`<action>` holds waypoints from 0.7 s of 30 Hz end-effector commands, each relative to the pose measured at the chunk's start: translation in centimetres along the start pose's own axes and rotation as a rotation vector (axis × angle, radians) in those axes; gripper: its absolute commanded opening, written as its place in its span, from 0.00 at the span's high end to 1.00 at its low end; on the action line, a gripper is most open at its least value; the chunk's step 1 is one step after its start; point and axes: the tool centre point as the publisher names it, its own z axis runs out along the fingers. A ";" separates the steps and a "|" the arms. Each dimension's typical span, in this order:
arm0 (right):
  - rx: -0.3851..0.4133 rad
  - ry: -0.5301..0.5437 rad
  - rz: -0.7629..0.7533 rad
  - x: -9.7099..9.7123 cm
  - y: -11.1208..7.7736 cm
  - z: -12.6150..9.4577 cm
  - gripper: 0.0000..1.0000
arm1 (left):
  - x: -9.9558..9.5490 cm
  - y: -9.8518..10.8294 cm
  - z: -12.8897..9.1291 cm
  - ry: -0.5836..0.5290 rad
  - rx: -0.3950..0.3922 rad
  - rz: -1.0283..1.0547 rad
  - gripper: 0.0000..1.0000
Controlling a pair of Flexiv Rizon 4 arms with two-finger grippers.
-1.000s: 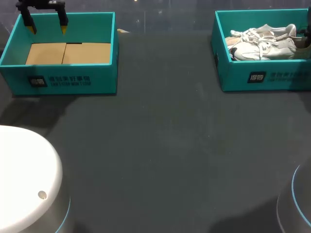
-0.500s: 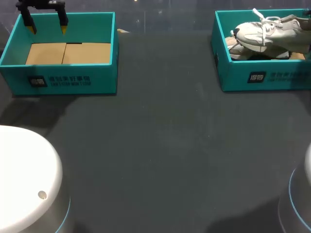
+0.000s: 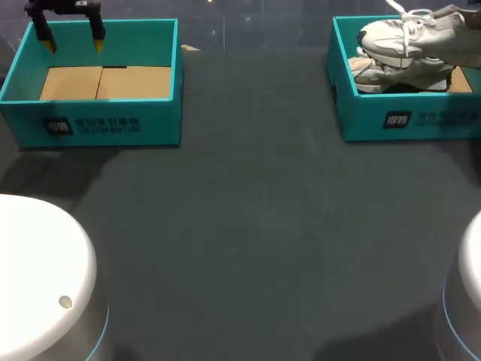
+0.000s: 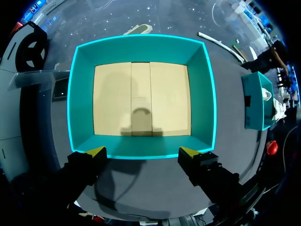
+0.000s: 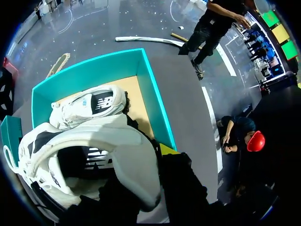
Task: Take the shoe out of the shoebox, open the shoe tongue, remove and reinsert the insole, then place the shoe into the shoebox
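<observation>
A white sneaker (image 3: 409, 36) hangs above the right teal shoebox (image 3: 406, 120), toe towards the table's middle, laces dangling. In the right wrist view my right gripper (image 5: 149, 159) is shut on the heel collar of this sneaker (image 5: 94, 155); one yellow fingertip (image 5: 167, 149) shows outside the heel and the other is hidden inside. A second white sneaker (image 3: 391, 77) (image 5: 89, 106) lies in the shoebox (image 5: 151, 94) below. My left gripper (image 3: 73, 43) (image 4: 142, 151) is open, hovering over the near part of the left teal box (image 3: 98, 124) (image 4: 141, 47), holding nothing.
The left box holds only its brown cardboard floor (image 3: 105, 81). Dark tabletop (image 3: 255, 210) stretches between the two boxes. White arm bases sit at the near left (image 3: 37, 278) and near right (image 3: 466, 301) corners.
The right gripper has raised the sneaker from inside the right shoebox to above its rim, uncovering the second sneaker. The left arm has not moved.
</observation>
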 end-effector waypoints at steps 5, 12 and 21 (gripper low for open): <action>-0.004 -0.004 0.005 0.0 0.0 -2.9 1.00 | 0.0 0.0 0.0 0.000 0.000 0.000 0.00; -0.004 -0.004 0.005 0.0 0.0 -2.9 1.00 | 0.0 0.0 0.0 0.000 0.000 0.000 0.00; -0.039 -0.012 0.045 -0.4 0.5 -4.9 1.00 | 0.0 0.0 0.0 0.000 0.000 0.000 0.00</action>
